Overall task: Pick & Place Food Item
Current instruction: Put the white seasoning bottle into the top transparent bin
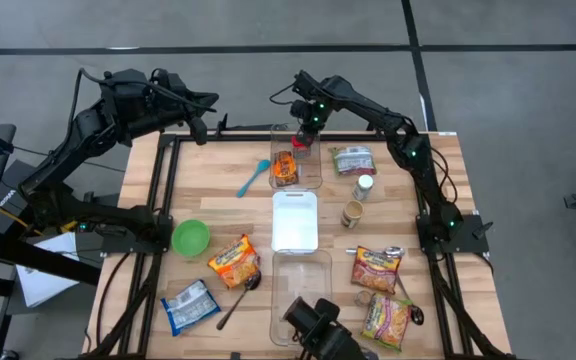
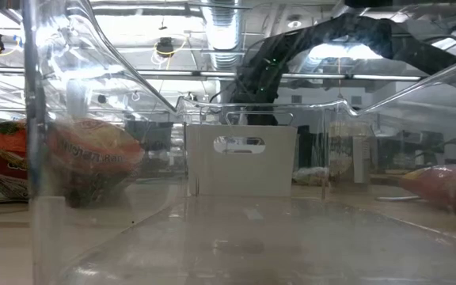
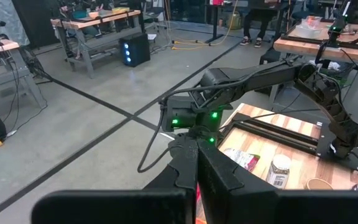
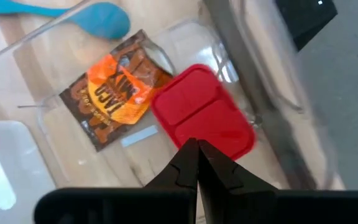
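Observation:
My right gripper (image 1: pixel 303 138) reaches over the far end of a clear bin (image 1: pixel 314 182) at the table's far middle, pointing steeply down and shut over a flat red plastic case. An orange-and-brown snack packet (image 4: pixel 114 93) lies flat on the bin's floor beside it. My left gripper (image 1: pixel 205 125) hangs shut and empty, high above the table's far left corner; the left wrist view shows its fingers (image 3: pixel 191 163) closed on nothing. My right gripper holds nothing; its shut fingertips are over the red case's near edge (image 4: pixel 194 142). The fingers come from above, slanting down. The case stands out beyond the tips over the bin's far end; whether it rests on the bin floor, I cannot tell.
A blue spoon (image 1: pixel 253 177) lies left of the bin. A white bin (image 1: pixel 294 220) and a second clear bin (image 1: pixel 301 290) sit nearer. A green bowl (image 1: pixel 190 237), noodle packets (image 1: pixel 233 260) (image 1: pixel 376 268), a can (image 1: pixel 365 186) and a cup (image 1: pixel 353 213) lie around.

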Robot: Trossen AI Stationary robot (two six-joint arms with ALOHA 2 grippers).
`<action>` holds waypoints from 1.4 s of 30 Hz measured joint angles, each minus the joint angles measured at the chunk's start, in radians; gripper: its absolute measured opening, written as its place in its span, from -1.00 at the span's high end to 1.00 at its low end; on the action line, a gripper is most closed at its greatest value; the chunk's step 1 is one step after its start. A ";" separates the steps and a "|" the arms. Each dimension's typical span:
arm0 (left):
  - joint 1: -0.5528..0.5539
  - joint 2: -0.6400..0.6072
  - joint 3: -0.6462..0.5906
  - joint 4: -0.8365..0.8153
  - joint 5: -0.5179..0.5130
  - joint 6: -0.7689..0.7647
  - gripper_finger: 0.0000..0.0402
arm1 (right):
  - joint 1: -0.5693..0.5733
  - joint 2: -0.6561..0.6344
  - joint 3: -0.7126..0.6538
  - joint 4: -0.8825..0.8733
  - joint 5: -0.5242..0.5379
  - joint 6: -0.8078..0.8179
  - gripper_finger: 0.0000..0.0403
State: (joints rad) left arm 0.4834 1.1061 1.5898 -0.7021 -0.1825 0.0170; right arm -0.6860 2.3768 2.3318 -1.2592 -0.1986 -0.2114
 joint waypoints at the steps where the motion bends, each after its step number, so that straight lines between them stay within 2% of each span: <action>1: 0.000 0.000 0.000 0.000 0.000 0.000 1.00 | 0.003 0.000 0.000 -0.001 0.003 0.002 1.00; 5: 0.000 0.000 0.000 0.000 0.003 -0.014 1.00 | 0.020 0.000 0.000 0.000 0.098 0.002 1.00; 15: 0.000 0.000 0.000 0.000 0.007 -0.023 1.00 | 0.029 0.000 0.000 -0.017 0.098 0.017 1.00; 22: -0.002 0.000 0.000 -0.001 0.010 -0.026 1.00 | 0.051 -0.022 -0.002 -0.027 0.149 0.023 1.00; 27: -0.002 0.000 0.000 -0.005 0.013 -0.024 1.00 | 0.054 -0.161 0.001 -0.022 0.141 0.021 1.00; 34: -0.003 0.000 0.000 -0.035 0.013 -0.016 1.00 | 0.067 -0.421 0.001 0.024 0.061 0.028 1.00; 42: -0.003 0.000 0.000 -0.035 0.013 0.008 1.00 | 0.079 -0.661 0.001 0.020 0.064 0.055 1.00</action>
State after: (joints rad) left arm 0.4808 1.1057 1.5902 -0.7372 -0.1696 0.0248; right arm -0.6067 1.7157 2.3325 -1.2391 -0.1347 -0.1566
